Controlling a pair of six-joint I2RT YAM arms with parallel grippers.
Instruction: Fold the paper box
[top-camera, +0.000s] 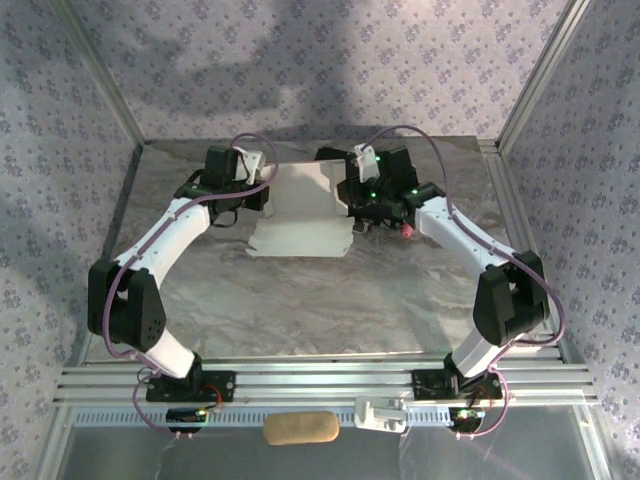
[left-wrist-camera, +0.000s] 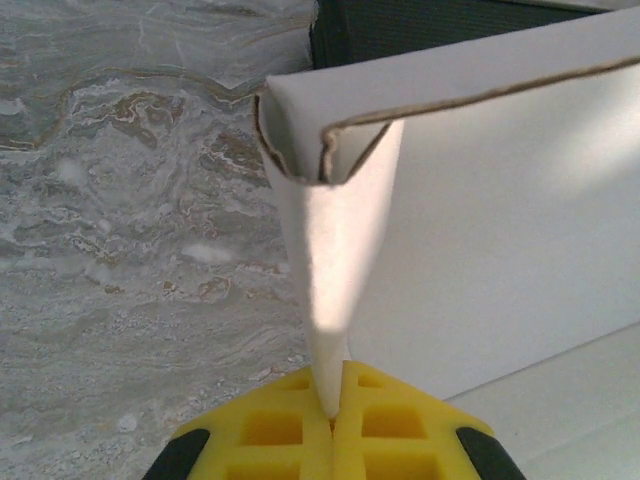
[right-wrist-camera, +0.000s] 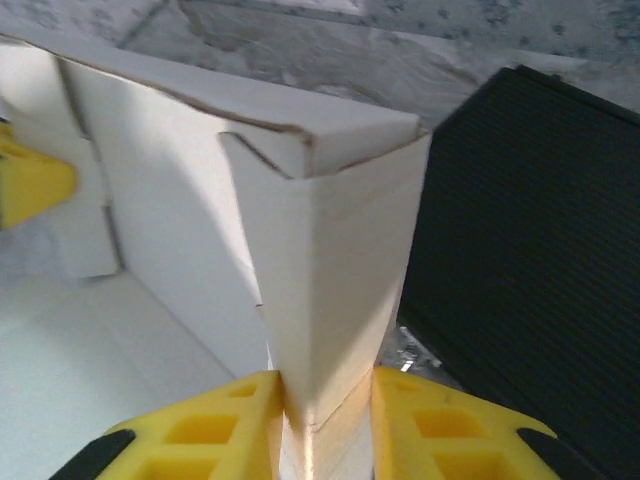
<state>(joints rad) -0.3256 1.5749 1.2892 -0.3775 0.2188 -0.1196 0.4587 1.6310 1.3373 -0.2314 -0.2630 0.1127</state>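
We note the left gripper (left-wrist-camera: 333, 408), jaws pinching a raised flap of the paper box (top-camera: 300, 220), and the right gripper (right-wrist-camera: 325, 400), jaws closing on the opposite upright corner. The box lies on the table (top-camera: 300, 300) toward its far side. A black case (right-wrist-camera: 530, 250) sits just beside the right corner.

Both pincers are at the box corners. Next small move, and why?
Probably tip the raised wall slightly inward to set its crease: left pincer pinches one corner fold, right pincer is still closing on the other corner of the box, whose near flap lies flat.
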